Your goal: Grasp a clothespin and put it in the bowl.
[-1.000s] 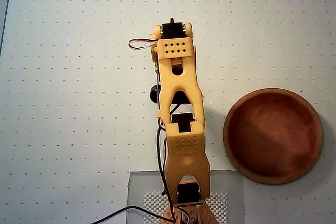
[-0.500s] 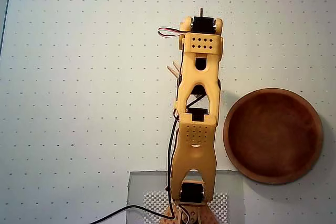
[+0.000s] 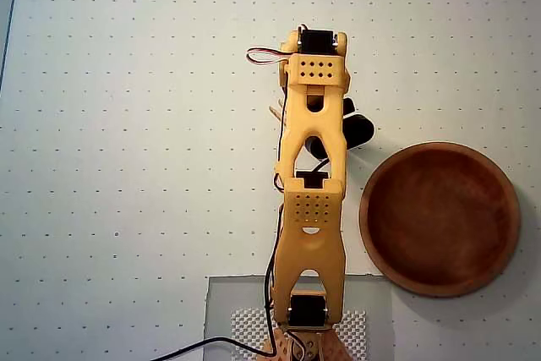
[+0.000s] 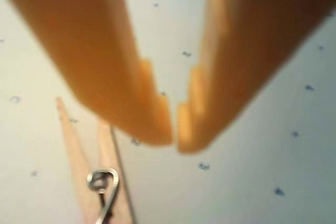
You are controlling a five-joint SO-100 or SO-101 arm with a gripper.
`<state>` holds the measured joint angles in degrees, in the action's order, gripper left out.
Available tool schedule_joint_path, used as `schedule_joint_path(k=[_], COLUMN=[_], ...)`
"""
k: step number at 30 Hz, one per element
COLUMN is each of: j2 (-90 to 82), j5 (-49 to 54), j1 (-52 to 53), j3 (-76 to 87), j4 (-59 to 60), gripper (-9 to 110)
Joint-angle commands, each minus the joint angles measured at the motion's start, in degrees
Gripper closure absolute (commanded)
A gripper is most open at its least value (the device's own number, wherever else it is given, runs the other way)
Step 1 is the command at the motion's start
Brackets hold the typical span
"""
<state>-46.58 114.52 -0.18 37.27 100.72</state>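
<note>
The clothespin (image 4: 100, 182) lies flat on the white dotted table at the lower left of the wrist view, its metal spring showing. It is partly covered by the left finger. My gripper (image 4: 175, 129) hangs just above the table to the right of the clothespin. Its orange fingertips almost touch, with nothing between them. In the overhead view only the tan prong tips of the clothespin (image 3: 275, 112) show, left of the arm, and the gripper is hidden under the arm. The reddish-brown wooden bowl (image 3: 366, 213) sits empty to the right of the arm.
The orange arm (image 3: 311, 209) reaches up the middle of the overhead view from a grey base mat (image 3: 228, 310). Black cables (image 3: 203, 346) trail off at the bottom left of the arm's base. The white dotted table (image 3: 127, 166) spreads to the left.
</note>
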Motion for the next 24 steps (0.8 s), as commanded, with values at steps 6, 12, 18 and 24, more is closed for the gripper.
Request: schedule_joint_path(k=[6, 12, 18, 24], j2=[-2.55, -2.55, -1.67, -1.58], j5=[1.58, 0.70, 0.79, 3.16], j1=[-2.20, -1.93, -2.20, -1.85], j3=[-3.60, -1.85, -4.13, -4.57], j4=[1.67, 1.76, 1.67, 1.67], gripper=[103, 103, 98, 88])
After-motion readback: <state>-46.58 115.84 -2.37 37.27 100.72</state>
